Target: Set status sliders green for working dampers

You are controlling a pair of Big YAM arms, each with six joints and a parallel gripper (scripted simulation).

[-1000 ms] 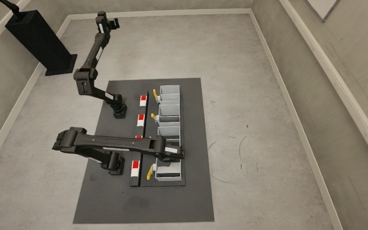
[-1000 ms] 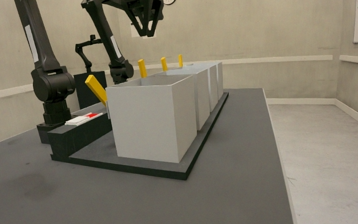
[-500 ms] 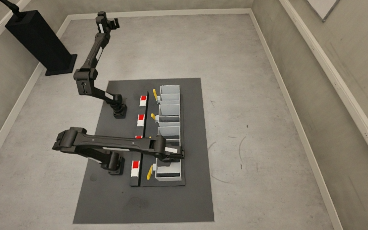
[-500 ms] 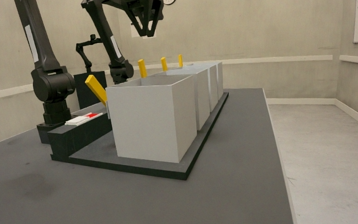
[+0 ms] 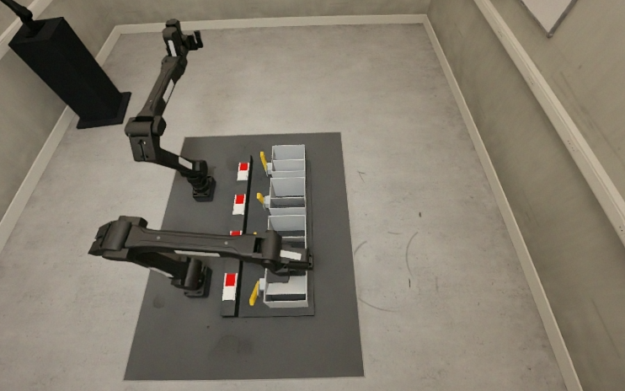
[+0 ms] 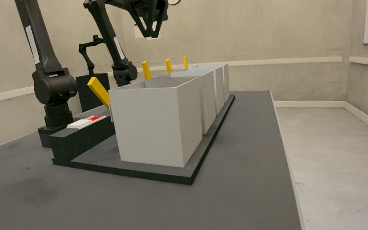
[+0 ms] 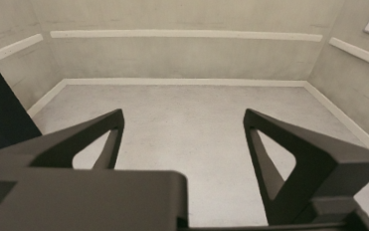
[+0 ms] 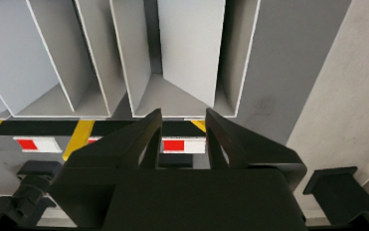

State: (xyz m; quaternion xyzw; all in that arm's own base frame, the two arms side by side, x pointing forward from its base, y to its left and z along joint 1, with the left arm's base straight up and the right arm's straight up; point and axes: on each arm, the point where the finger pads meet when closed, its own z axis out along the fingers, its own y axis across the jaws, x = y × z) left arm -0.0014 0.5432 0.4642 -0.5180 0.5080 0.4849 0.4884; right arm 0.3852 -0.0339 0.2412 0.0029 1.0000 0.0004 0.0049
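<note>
Four grey open-topped dampers stand in a row: the nearest (image 5: 286,303) (image 6: 151,125) (image 8: 132,55), the third (image 5: 286,223), the second (image 5: 287,185) and the farthest (image 5: 287,151). The nearest damper's yellow lever (image 5: 254,293) (image 6: 99,91) leans over; the other three look more upright in the exterior view. All four sliders show red: nearest (image 5: 229,291) (image 6: 79,123) (image 8: 195,145), second (image 5: 238,206), farthest (image 5: 243,174), and the third, partly hidden by the right arm. My right gripper (image 6: 151,36) (image 8: 183,115) is partly open and empty, above the dampers. My left gripper (image 7: 183,115) is wide open and empty, far from them.
The dampers stand on a dark base plate (image 6: 139,171), with the sliders on its raised rail (image 6: 62,136). The right arm (image 5: 198,246) stretches across the rail near the third damper. A black pedestal (image 5: 69,72) stands on the floor at the upper left in the top view.
</note>
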